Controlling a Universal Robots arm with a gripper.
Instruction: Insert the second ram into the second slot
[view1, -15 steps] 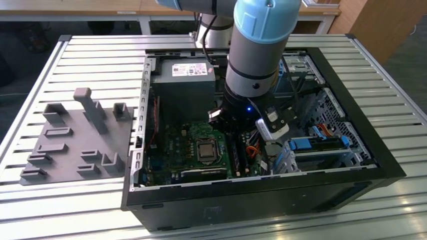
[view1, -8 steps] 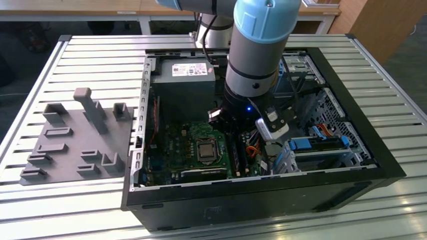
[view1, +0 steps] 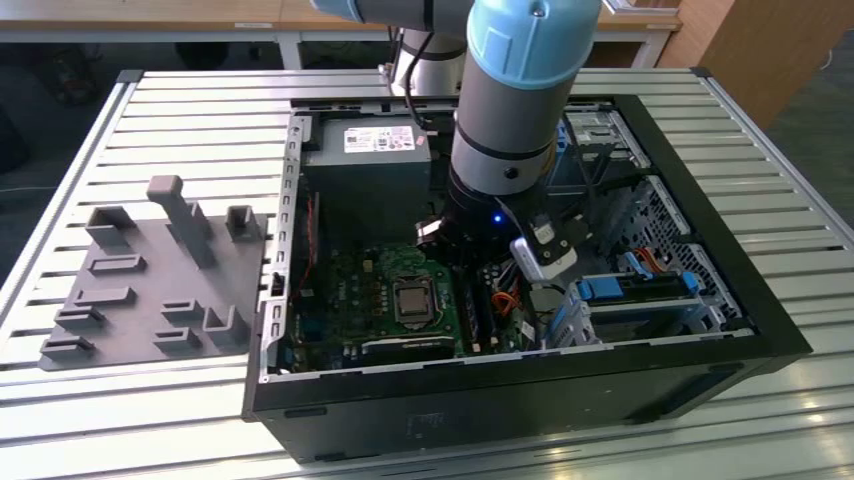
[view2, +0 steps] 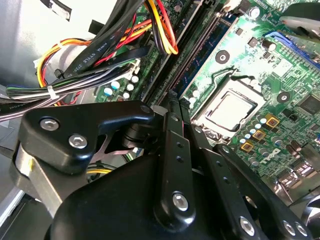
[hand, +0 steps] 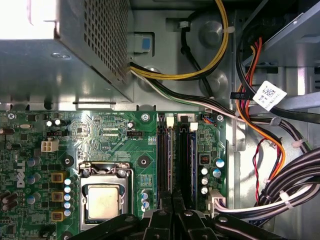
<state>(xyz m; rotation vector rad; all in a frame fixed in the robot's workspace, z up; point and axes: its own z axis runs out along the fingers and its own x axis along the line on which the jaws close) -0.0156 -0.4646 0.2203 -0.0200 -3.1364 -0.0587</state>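
Black gripper (view2: 172, 107) fingers, pressed together, rest on the second ram (hand: 184, 165), seated in its slot beside the processor socket (hand: 102, 197) on the motherboard (hand: 115, 137).

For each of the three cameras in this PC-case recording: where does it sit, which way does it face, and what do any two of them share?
Exterior view: off the arm, above the slatted table, looking down into the open computer case; the arm reaches into it.
First wrist view: on the arm, facing the motherboard and RAM slots; the gripper linkage fills one edge.
Second wrist view: on the arm, looking obliquely past the gripper linkage at the cables.
Shared: all three show the CPU socket.
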